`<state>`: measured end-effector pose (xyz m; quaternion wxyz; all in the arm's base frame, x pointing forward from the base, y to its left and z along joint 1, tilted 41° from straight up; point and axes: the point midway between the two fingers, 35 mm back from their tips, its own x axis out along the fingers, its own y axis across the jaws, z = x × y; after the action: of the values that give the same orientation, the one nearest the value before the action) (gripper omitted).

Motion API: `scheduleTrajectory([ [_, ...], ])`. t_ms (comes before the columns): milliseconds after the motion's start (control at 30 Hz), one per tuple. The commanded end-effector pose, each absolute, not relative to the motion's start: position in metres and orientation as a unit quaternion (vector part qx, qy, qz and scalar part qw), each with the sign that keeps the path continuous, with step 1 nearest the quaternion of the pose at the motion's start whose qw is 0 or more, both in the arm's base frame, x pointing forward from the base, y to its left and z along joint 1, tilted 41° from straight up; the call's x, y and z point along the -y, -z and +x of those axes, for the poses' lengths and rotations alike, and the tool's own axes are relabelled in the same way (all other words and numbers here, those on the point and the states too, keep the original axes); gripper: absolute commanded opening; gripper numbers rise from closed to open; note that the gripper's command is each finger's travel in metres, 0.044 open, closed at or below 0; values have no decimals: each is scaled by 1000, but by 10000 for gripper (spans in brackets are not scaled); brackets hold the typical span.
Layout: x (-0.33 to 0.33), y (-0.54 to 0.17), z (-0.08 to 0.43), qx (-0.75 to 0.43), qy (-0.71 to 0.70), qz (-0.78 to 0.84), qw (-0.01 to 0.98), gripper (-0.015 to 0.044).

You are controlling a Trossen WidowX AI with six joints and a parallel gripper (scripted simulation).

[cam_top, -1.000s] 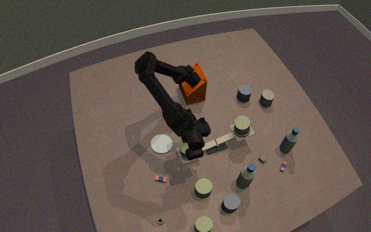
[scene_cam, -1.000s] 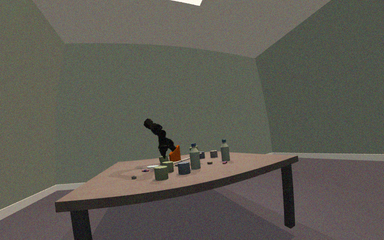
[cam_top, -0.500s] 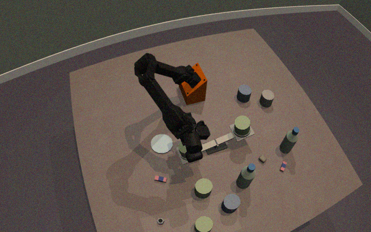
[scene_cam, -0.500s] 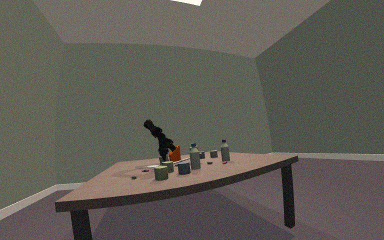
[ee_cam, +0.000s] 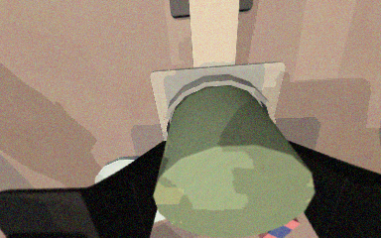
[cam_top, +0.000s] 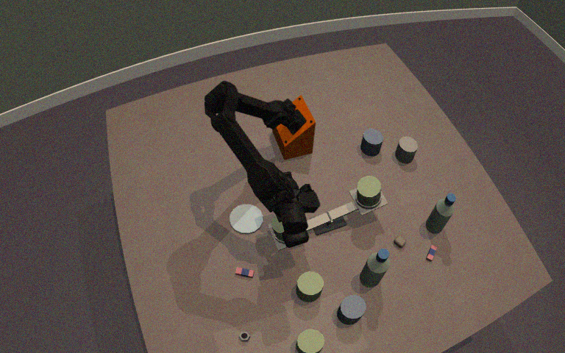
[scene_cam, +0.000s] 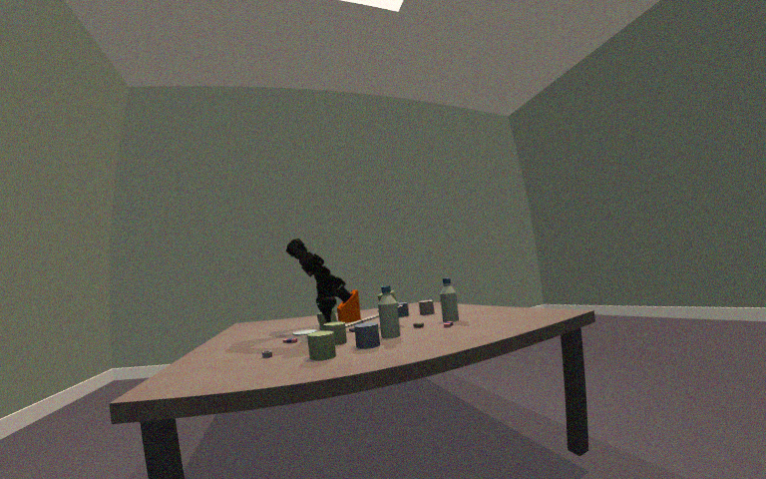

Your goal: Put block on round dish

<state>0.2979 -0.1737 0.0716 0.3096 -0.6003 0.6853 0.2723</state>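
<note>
In the top view, the table (cam_top: 341, 83) (scene_cam: 395, 361) fills the middle. Two bottles (cam_top: 374, 270) (scene_cam: 389, 315) stand lower right, beyond the balance (cam_top: 318, 221) (ee_cam: 214, 35). Its beam slants up rightward from centre. The round dish (cam_top: 246, 218) (ee_cam: 116, 169) lies left of the near cup (cam_top: 278, 228) (ee_cam: 220, 129), which stands upright on the beam's lower-left end, gripped by the partly spread gripper (cam_top: 294, 239) (ee_cam: 218, 144).
</note>
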Motion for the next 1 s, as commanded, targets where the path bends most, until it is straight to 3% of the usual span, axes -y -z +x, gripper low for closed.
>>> scheduleTrajectory([
  [0,172,-72,299,-684,-275,-601,310,157],
  [200,168,-77,301,-684,-275,-601,310,0],
  [967,149,-98,308,-682,-277,-600,312,0],
])
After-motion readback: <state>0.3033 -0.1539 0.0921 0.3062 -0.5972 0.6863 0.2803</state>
